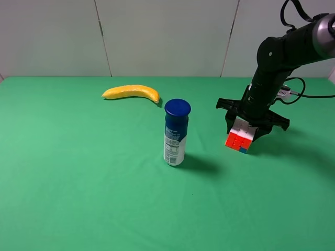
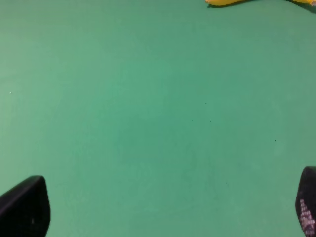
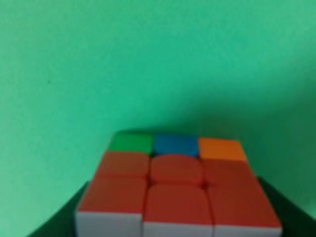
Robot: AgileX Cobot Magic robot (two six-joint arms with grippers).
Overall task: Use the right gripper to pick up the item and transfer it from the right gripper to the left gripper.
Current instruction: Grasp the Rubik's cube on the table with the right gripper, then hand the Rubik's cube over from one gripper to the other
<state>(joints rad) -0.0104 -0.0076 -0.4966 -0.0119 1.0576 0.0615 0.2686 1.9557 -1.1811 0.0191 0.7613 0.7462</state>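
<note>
The right end effector [image 1: 249, 124] is clamped on the tilted puzzle cube [image 1: 240, 137], at 3 o'clock from the bottle [image 1: 176, 133]. The left end effector [image 2: 165, 212] stands wide apart above the desk [image 2: 148, 98].

You are looking across a flat green tabletop [image 1: 73, 198] that fills most of the high view under soft, even light. Behind it stands a pale wall [image 1: 162, 36], seemingly panelled, divided by thin dark seams [image 1: 103, 39] running slightly aslant.
</note>
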